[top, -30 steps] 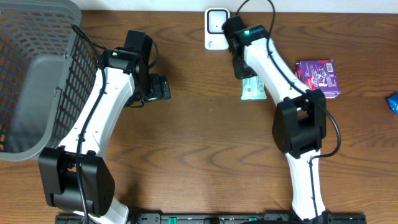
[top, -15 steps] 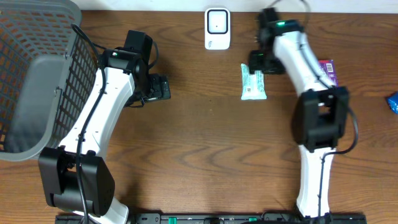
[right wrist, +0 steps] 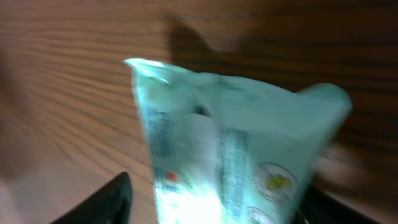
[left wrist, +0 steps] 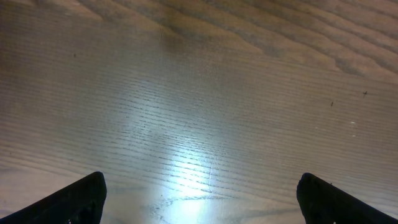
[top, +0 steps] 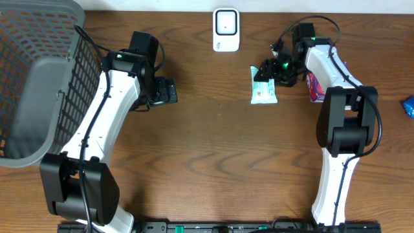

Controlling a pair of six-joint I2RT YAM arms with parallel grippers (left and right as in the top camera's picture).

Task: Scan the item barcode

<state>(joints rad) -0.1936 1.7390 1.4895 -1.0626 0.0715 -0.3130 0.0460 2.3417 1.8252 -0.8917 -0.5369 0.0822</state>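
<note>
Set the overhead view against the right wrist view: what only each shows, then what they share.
Only overhead: the grey basket, white scanner, purple packet, blue item and left gripper. Only right wrist: blurred close-up print on the green packet, flanked by its own fingertips. Both: that green packet on the wooden table.
</note>
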